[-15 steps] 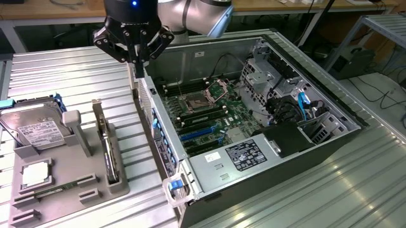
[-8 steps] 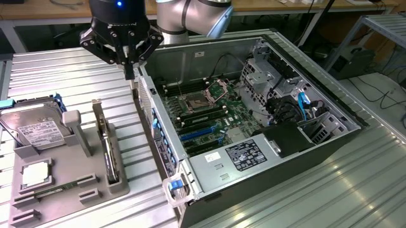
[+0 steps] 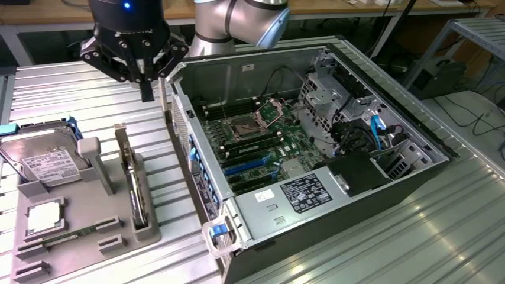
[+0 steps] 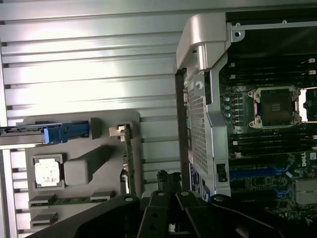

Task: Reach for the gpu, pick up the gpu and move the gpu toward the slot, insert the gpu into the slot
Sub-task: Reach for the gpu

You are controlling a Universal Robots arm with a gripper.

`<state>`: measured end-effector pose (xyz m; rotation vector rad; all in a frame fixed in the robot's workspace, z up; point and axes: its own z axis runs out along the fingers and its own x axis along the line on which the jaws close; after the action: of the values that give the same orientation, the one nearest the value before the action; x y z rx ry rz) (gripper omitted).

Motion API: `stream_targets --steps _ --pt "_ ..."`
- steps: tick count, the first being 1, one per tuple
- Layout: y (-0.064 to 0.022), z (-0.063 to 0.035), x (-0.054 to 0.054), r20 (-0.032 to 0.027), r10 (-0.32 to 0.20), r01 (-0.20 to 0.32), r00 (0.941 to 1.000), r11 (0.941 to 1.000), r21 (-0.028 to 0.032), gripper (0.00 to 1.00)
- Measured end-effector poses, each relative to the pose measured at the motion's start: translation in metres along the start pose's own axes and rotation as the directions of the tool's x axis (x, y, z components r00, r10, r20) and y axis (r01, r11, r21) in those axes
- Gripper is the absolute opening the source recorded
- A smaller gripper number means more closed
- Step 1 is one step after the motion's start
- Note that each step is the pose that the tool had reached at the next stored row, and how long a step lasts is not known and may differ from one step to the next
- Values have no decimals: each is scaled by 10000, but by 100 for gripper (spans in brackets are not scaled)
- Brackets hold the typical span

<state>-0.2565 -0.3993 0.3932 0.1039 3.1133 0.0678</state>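
The black two-finger gripper [image 3: 146,94] hangs above the ribbed aluminium table top [image 3: 71,94], just outside the open dark-grey computer case [image 3: 261,77], off the wall that faces the exterior view's left. Its fingers are drawn together and grasp nothing. In the wrist view the gripper [image 4: 166,178] sits close to that same case [image 4: 198,124] wall.

The gpu [image 3: 136,189], a thin dark circuit card with a silver metal bracket at one end, stands on edge in a groove of the flat grey plastic holding tray [image 3: 118,236]. The tray lies on the table just beside the case, on the exterior view's left of it. The gpu is the tray item nearest the case, and it is apart from the gripper. In the wrist view the gpu [image 4: 128,153] appears edge-on, with its bracket at the end toward the top of the picture.

Farther from the case, the same tray carries:
- a silver boxy hard drive [image 3: 44,160], propped up;
- a small square silver processor chip [image 3: 44,216], lying flat;
- a narrow green memory stick [image 3: 71,236], standing on edge.

Inside the case, the green motherboard [image 3: 261,142] lies exposed, with an open square processor socket [image 3: 272,112] and blue expansion slots [image 3: 248,165]. A grey power supply box [image 3: 292,198] with a white label fills the case end nearest the exterior camera.
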Motion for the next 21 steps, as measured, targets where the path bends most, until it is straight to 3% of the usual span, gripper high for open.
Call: stream_targets --steps 21 --pt "-36 -13 487 -3 -64 64 10000 10000 -2 11"
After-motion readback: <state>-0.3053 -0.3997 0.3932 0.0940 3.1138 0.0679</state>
